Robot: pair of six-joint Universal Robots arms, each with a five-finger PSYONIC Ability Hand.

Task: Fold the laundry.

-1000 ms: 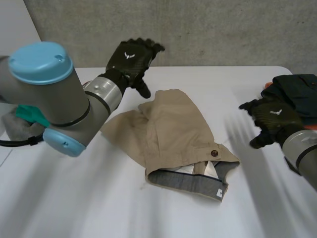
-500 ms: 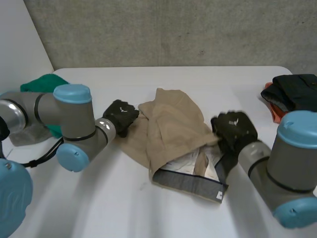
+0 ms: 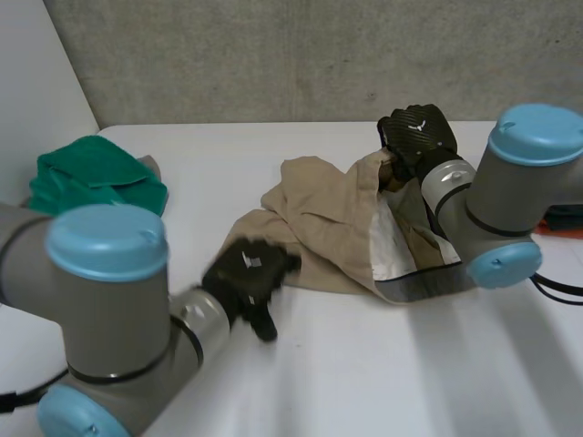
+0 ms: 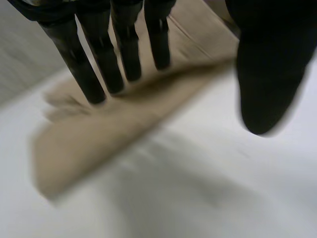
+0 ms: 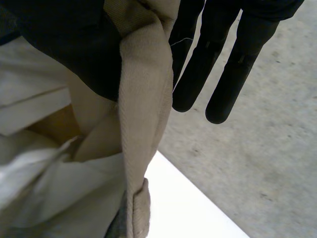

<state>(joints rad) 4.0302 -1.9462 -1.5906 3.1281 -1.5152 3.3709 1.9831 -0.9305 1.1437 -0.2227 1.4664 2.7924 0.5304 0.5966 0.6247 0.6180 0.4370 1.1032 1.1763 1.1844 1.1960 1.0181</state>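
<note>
Tan shorts [image 3: 319, 228] lie crumpled on the middle of the white table [image 3: 364, 364]. My right hand [image 3: 417, 137] is shut on their waistband at the far right and holds it lifted, so the white pocket lining shows. In the right wrist view a tan fold [image 5: 143, 89] hangs along the palm beside straight fingers [image 5: 233, 74]. My left hand [image 3: 246, 278] hovers at the near left edge of the shorts. It is open, with straight fingers [image 4: 99, 64] spread from the thumb over the tan leg hem [image 4: 124, 119] and nothing held.
A green cloth [image 3: 96, 173] is piled at the far left of the table. A bit of dark and red clothing [image 3: 565, 218] peeks out behind my right arm. The grey wall runs along the table's back edge.
My right hand has closed on the waistband and pulled it up and back, turning the shorts. My left hand has opened and drawn toward the front edge of the cloth.
</note>
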